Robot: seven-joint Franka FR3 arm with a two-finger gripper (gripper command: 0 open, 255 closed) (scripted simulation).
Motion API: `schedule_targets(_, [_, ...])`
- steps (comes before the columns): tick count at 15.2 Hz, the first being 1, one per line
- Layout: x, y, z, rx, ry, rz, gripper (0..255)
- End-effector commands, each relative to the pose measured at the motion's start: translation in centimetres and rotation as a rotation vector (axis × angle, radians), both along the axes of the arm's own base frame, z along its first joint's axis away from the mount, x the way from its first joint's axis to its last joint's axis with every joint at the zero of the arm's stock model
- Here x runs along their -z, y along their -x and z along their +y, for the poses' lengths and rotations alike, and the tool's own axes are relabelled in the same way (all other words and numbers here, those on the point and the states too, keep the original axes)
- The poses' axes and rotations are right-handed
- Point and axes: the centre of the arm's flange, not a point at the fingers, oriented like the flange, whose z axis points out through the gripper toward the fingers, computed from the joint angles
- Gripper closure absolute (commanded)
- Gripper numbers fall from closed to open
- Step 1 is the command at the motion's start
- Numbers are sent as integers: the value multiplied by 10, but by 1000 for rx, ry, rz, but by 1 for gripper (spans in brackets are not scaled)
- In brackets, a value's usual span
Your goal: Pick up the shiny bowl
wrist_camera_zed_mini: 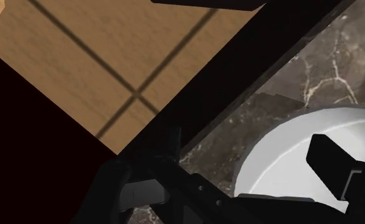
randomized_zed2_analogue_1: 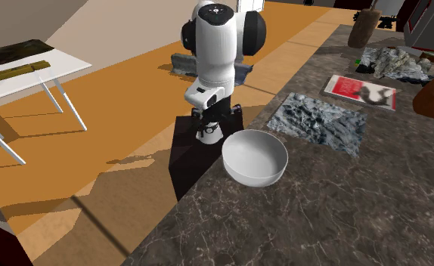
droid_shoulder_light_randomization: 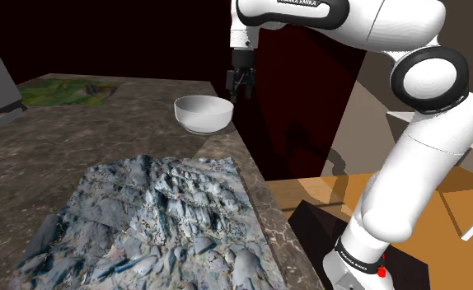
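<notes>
Bowl (droid_shoulder_light_randomization: 203,114) sits white on the dark stone counter (droid_shoulder_light_randomization: 78,140), near its edge. My claw (droid_shoulder_light_randomization: 241,85) hangs just beside the rim, fingers (wrist_camera_zed_mini: 330,165) apart, holding nothing. I am lining up. Next I think I must go down over the rim and squeeze.

the white arm (droid_shoulder_light_randomization: 416,156) is raised from its base (droid_shoulder_light_randomization: 358,264) at the shoulder view's lower right, bent at a dark elbow joint (droid_shoulder_light_randomization: 428,78) and stretched leftward across the top. the wrist (droid_shoulder_light_randomization: 241,41) is turned straight down and the black gripper (droid_shoulder_light_randomization: 241,89) is hung below it. in the second exterior view the gripper (randomized_zed2_analogue_1: 208,136) is seen under an upright white link. in the wrist view the two fingers (wrist_camera_zed_mini: 330,167) are held well apart.
</notes>
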Motion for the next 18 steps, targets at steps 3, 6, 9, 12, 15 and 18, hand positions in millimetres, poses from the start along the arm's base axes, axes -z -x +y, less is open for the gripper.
schedule_targets(3, [-9,-52,7,6,-22,2,0])
schedule_targets(6, [-7,-68,9,8,-28,3,0])
schedule_targets(9, [9,-68,9,8,-28,3,0])
schedule_targets(12, [28,-68,9,8,-28,3,0])
schedule_targets(15, [29,-68,9,8,-28,3,255])
schedule_targets(18, [29,-68,9,8,-28,3,255])
